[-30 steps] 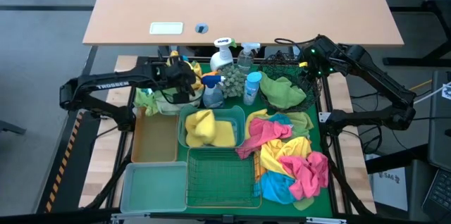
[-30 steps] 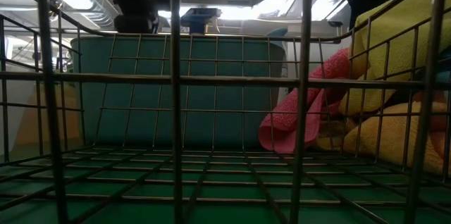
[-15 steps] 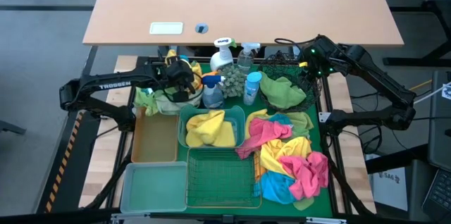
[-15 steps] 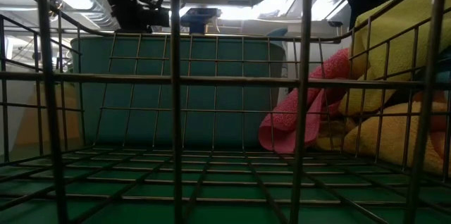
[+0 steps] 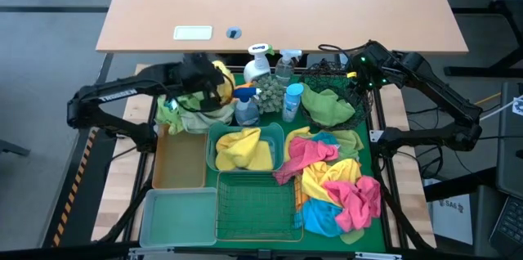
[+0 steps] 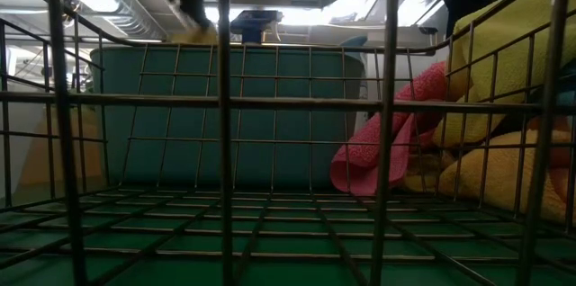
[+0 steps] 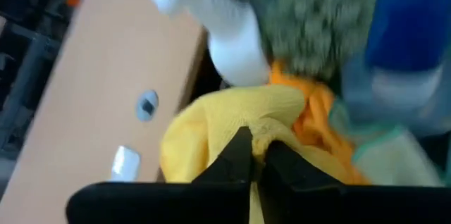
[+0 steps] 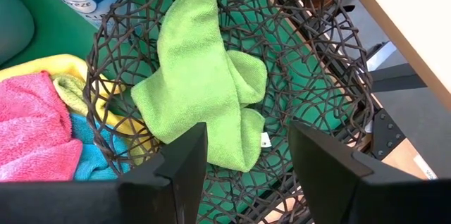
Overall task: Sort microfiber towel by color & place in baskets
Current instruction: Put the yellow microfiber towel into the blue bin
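Observation:
My left gripper [image 5: 202, 80] is at the far left, over a pale tub [image 5: 186, 121] that holds green cloth, and is shut on a yellow towel [image 7: 225, 129]. My right gripper [image 8: 246, 175] hovers open above the round black wire basket [image 8: 317, 62], where a green towel [image 8: 204, 90] lies on the mesh floor. The teal tub [image 5: 276, 133] holds yellow towels [image 5: 243, 149]. Pink, yellow and blue towels [image 5: 339, 182] lie heaped on the green mat at the right. The green wire basket [image 5: 256, 207], the tan tray [image 5: 180, 160] and the clear bin [image 5: 178, 217] hold nothing. My left gripper pinches a bunched ridge of the yellow towel [image 7: 259, 134] between its two fingertips [image 7: 236, 155]. The cloth bulges beyond the fingers, and how many layers they hold I cannot tell. In the low view a bit of yellow cloth [image 6: 200, 32] hangs just under the dark gripper.
Spray bottles [image 5: 260, 68] and a grey-green speckled bundle [image 5: 270, 92] stand in a row between the two arms at the far edge of the mat. An orange cloth [image 7: 310, 111] lies beside the yellow towel. A tan desk [image 5: 278, 6] sits beyond the work table.
My left gripper has shut on the yellow towel and has moved up, drawing the towel up with it. My right gripper has stayed still and open.

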Controlling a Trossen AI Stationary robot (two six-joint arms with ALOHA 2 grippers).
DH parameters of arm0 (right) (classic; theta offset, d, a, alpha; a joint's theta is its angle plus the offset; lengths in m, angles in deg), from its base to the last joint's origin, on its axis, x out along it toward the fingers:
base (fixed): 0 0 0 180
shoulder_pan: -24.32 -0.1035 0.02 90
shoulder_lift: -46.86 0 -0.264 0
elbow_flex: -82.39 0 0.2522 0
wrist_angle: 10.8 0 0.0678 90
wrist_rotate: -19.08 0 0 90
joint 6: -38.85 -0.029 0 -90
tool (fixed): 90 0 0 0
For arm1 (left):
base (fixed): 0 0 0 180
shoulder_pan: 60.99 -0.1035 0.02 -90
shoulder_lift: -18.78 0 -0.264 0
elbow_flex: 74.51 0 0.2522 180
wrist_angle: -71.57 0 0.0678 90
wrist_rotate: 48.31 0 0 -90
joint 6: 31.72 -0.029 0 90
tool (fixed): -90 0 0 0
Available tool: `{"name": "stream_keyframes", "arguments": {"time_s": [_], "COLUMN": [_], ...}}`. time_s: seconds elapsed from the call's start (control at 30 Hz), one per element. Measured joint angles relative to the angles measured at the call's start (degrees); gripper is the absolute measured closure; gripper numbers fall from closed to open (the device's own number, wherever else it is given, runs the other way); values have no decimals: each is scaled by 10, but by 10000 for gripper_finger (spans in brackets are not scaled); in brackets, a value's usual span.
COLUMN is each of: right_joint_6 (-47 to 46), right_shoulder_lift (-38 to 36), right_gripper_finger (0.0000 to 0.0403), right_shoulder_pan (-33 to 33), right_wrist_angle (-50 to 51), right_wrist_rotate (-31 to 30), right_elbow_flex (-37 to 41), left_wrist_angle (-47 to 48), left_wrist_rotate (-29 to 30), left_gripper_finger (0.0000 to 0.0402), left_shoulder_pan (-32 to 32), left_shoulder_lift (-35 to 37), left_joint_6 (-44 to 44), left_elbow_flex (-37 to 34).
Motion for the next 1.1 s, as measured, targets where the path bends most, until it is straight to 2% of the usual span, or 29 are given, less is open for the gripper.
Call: {"name": "stream_keyframes", "arguments": {"time_s": [0.1, 0.33, 0.57, 0.83, 1.1], "right_joint_6": [0, 0, 0, 0, 0], "right_shoulder_lift": [0, 0, 0, 0, 0], "right_gripper_finger": [205, 205, 205, 205, 205], "right_shoulder_pan": [0, 0, 0, 0, 0], "right_wrist_angle": [0, 0, 0, 0, 0], "right_wrist_rotate": [0, 0, 0, 0, 0], "right_elbow_flex": [0, 0, 0, 0, 0], "left_wrist_angle": [35, 40, 11, -45, -19], "left_wrist_rotate": [-1, -1, 0, -41, -47], "left_gripper_finger": [399, 399, 399, 400, 400], "left_shoulder_pan": [22, 89, 158, 230, 285], "left_shoulder_lift": [0, 0, 0, 0, -24], "left_joint_6": [21, 34, 36, 39, 128], "left_elbow_flex": [70, 212, 312, 343, 343]}}
